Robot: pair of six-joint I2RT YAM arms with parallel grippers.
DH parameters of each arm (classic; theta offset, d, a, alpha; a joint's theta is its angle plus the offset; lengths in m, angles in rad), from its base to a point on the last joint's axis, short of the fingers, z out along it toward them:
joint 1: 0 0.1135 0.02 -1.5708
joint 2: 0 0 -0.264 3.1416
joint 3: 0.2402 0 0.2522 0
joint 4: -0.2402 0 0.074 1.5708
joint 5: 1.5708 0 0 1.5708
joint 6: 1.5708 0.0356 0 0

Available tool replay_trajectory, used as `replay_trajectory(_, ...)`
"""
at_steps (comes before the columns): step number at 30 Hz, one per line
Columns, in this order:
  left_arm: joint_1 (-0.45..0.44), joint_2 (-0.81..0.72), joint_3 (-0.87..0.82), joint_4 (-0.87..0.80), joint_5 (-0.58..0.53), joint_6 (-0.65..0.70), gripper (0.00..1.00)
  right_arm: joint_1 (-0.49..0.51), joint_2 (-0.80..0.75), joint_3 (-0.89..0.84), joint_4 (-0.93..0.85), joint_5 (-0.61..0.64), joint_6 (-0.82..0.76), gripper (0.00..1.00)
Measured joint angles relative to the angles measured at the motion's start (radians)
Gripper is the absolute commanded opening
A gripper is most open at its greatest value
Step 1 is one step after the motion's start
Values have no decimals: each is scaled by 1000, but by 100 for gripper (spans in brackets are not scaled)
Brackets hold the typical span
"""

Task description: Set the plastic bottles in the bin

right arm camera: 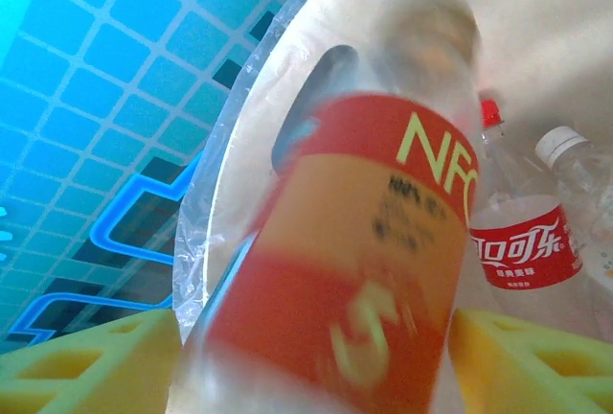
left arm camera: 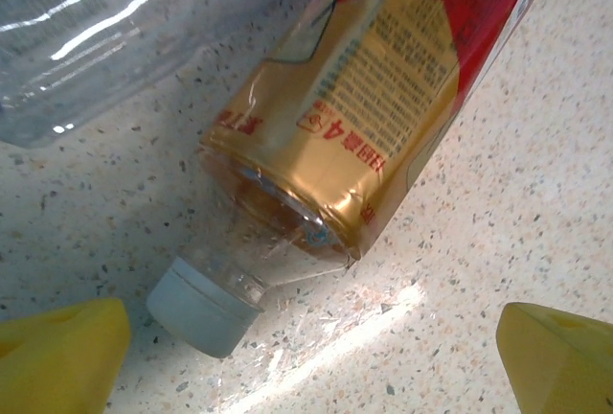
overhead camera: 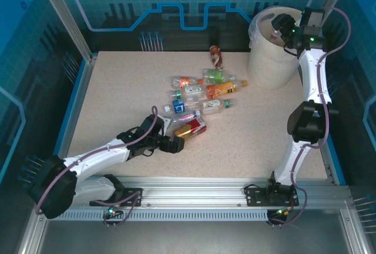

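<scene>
My right arm stretches high over the bin [overhead camera: 267, 66], its gripper [overhead camera: 281, 30] straddling a blurred red-labelled bottle [right arm camera: 335, 270], though I cannot tell if it grips, and my left arm lies low, its gripper [left arm camera: 311, 337] spread wide at a gold-labelled bottle [left arm camera: 374, 117].

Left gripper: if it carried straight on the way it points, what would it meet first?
Probably the gold-and-red-labelled bottle, its pale cap nearest, lying dead ahead of the open jaws; depth is unclear.

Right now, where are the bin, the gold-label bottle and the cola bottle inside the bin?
bin [overhead camera: 268, 69], top external view, on its outer wall.
gold-label bottle [left arm camera: 374, 112], left wrist view, on its gold label.
cola bottle [right arm camera: 522, 253], right wrist view, on its red label.
</scene>
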Motion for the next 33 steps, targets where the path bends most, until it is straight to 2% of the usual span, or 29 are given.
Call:
replay_trajectory(8,-22,39,0,2,-27,19,99,0,0,6,0,-27,2,81)
replay_trajectory(13,-23,39,0,2,-80,26,99,0,-20,-21,16,-44,-10,83)
replay_trajectory(19,-23,50,2,3,-77,68,95,0,-122,-104,55,-56,-42,89)
replay_trajectory(23,-25,90,17,3,-65,106,94,0,-203,-165,101,-79,-74,100)
replay_trajectory(29,-37,157,61,29,-85,158,99,19,-327,-299,154,-106,-147,100)
replay_trajectory(33,-85,221,101,42,-134,203,99,56,-405,-391,170,-134,-202,100)
